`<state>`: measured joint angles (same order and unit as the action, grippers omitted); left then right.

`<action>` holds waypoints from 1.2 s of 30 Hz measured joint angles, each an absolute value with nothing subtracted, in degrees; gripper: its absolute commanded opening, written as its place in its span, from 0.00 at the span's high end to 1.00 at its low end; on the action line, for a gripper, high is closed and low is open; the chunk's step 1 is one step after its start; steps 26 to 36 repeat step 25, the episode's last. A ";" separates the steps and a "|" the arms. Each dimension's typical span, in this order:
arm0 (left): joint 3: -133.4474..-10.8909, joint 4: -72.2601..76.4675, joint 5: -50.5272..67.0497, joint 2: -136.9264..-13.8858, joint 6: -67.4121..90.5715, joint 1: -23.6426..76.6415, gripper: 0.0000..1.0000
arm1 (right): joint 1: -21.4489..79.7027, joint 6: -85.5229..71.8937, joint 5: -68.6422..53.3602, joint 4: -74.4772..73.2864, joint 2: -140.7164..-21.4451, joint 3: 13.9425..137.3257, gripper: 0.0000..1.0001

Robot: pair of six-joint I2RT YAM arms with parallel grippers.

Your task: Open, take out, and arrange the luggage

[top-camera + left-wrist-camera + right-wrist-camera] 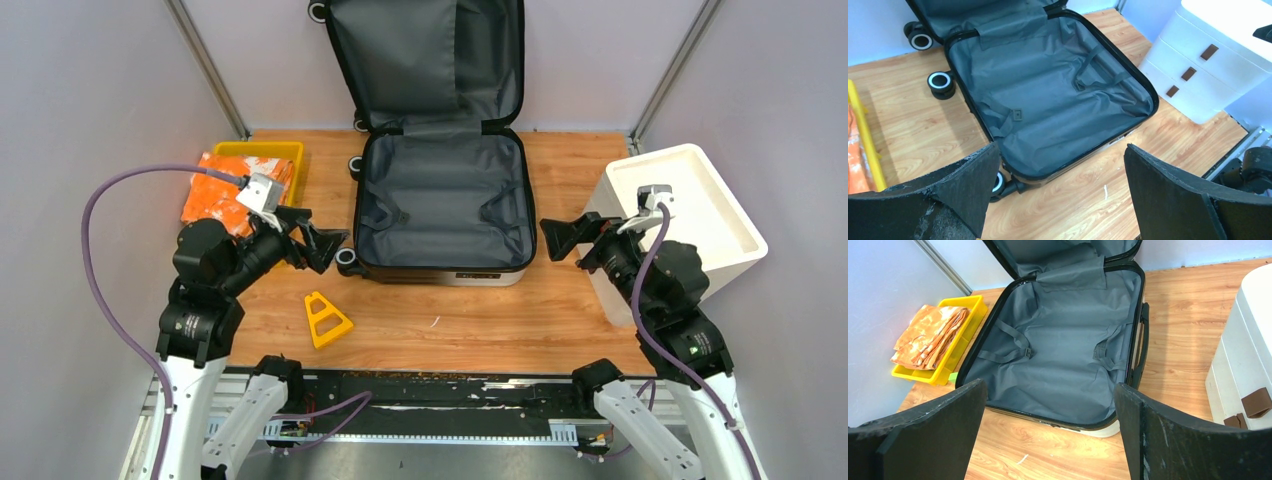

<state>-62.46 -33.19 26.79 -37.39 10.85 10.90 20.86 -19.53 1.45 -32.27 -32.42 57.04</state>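
The luggage (440,200) lies wide open in the middle of the table, its lid propped against the back wall and its dark grey lining (1048,95) (1063,355) bare, with nothing inside. Black wheels (940,82) show on its left side. My left gripper (318,243) hovers open just off the case's near-left corner, holding nothing. At the case's right side my right gripper (562,238) also stands open and holds nothing.
A yellow tray (262,152) (965,307) with folded orange cloth (222,195) (930,335) sits at the left. A white bin (690,215) (1218,55) with brown tabs stands at the right. A small yellow triangular piece (327,319) lies near the front.
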 measured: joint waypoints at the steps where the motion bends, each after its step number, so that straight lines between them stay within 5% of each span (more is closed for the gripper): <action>1: -62.35 -32.97 26.48 -37.30 11.03 10.90 0.00 | 20.86 -19.68 1.43 -32.29 -32.49 57.04 0.00; 36: -52.10 -31.33 22.57 -36.05 12.95 10.90 0.00 | 20.86 -23.18 -2.00 -32.40 -36.73 53.69 0.00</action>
